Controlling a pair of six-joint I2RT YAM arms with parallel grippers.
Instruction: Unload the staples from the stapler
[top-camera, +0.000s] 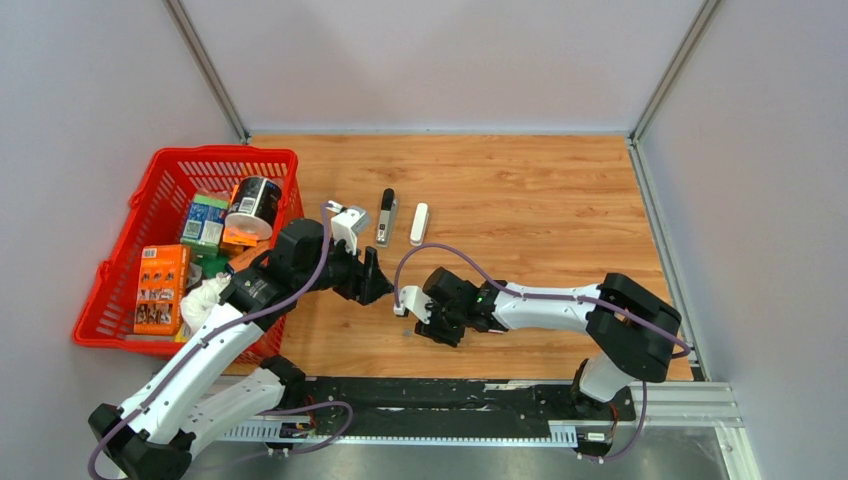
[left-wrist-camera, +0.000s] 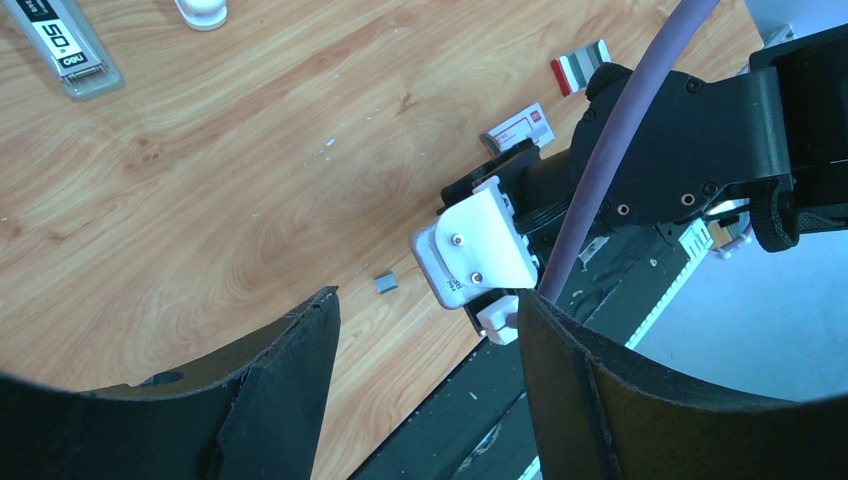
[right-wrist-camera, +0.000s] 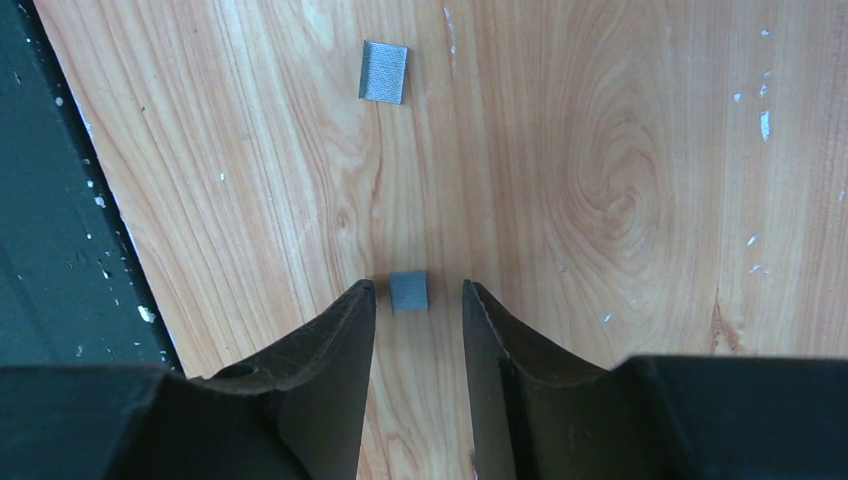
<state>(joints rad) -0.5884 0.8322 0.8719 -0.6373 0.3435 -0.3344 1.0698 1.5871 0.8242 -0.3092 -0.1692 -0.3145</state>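
Two staplers lie left of the middle of the wooden table: a slim white one (top-camera: 418, 223) and, beside it, a grey one with a black tip (top-camera: 386, 216). The left wrist view shows the grey one and an end of the white one. My right gripper (right-wrist-camera: 417, 288) points down at the table, open, with a small grey staple block (right-wrist-camera: 408, 291) between its fingertips and a gap on each side. A second staple block (right-wrist-camera: 383, 72) lies farther out. My left gripper (left-wrist-camera: 428, 300) hangs open and empty above the right gripper (top-camera: 412, 312).
A red basket (top-camera: 150, 185) full of boxes and a tape roll stands at the left. A small red-and-white box (left-wrist-camera: 520, 128) and a striped card (left-wrist-camera: 580, 65) lie behind the right arm. The black base rail (top-camera: 450, 395) runs along the near edge.
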